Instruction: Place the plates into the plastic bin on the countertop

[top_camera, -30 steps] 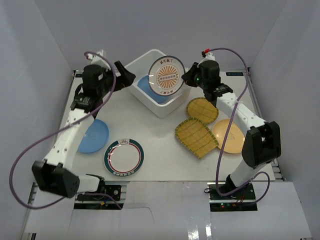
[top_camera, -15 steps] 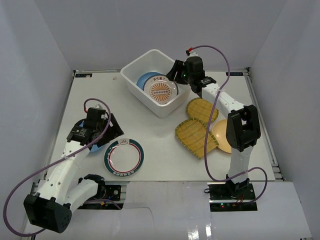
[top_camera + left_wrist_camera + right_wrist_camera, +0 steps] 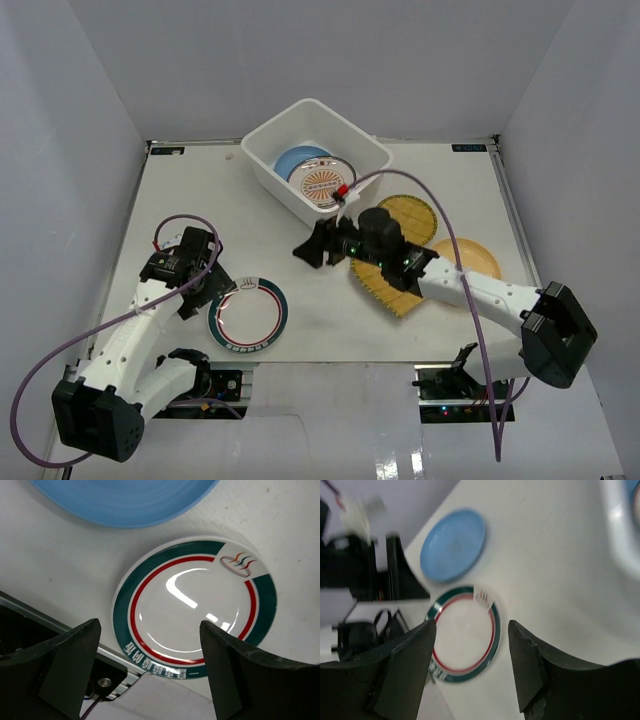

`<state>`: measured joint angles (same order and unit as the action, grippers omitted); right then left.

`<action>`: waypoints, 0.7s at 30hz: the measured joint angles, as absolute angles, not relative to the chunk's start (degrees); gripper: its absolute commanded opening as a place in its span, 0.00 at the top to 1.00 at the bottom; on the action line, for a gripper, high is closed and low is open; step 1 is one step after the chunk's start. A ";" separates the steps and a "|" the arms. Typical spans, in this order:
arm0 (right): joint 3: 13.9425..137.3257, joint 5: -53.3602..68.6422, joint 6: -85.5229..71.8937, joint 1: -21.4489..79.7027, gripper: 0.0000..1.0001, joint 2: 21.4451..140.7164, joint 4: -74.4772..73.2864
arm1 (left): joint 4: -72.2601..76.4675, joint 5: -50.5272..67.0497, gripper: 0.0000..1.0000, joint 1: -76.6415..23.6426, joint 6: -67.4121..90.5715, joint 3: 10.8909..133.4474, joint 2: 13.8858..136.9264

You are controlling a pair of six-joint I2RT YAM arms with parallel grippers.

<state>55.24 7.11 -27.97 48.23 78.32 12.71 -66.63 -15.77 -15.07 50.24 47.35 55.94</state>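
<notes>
The white plastic bin [image 3: 372,160] stands at the back centre and holds a blue plate [image 3: 297,157] and an orange-patterned plate [image 3: 323,184]. A white plate with a green and red rim [image 3: 248,313] [image 3: 195,602] [image 3: 465,635] lies near the front edge. My left gripper [image 3: 207,290] [image 3: 150,675] hangs open just left of it, empty. Another blue plate [image 3: 125,500] [image 3: 452,545] lies under my left arm. My right gripper [image 3: 312,252] [image 3: 470,665] is open and empty above the table's middle, facing the rimmed plate.
A square woven yellow plate [image 3: 392,275], a round woven yellow plate [image 3: 408,215] and a plain orange plate [image 3: 472,262] lie at the right under my right arm. The table's metal front edge [image 3: 107,652] runs close to the rimmed plate.
My right gripper let the orange-patterned plate go into the bin and swung across to the table's middle. My left arm came away from the bin to the front left.
</notes>
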 measured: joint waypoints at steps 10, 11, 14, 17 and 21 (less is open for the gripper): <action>37.93 10.02 -40.91 56.25 0.29 93.08 24.99 | -54.33 -20.95 0.02 -14.66 60.51 41.01 51.79; 37.93 10.70 -42.28 56.29 0.30 94.76 26.70 | -53.12 -21.65 0.02 -14.46 61.63 39.53 51.79; 38.24 12.32 -46.61 56.97 0.32 98.74 32.27 | -49.67 -23.07 0.02 -12.97 64.60 34.74 51.75; 39.00 13.34 -50.78 58.33 0.42 102.08 37.04 | -47.94 -24.60 0.02 -10.50 67.92 31.64 51.68; 41.04 14.11 -55.16 59.40 0.63 107.22 41.41 | -45.78 -26.52 0.02 -8.58 71.68 28.10 48.71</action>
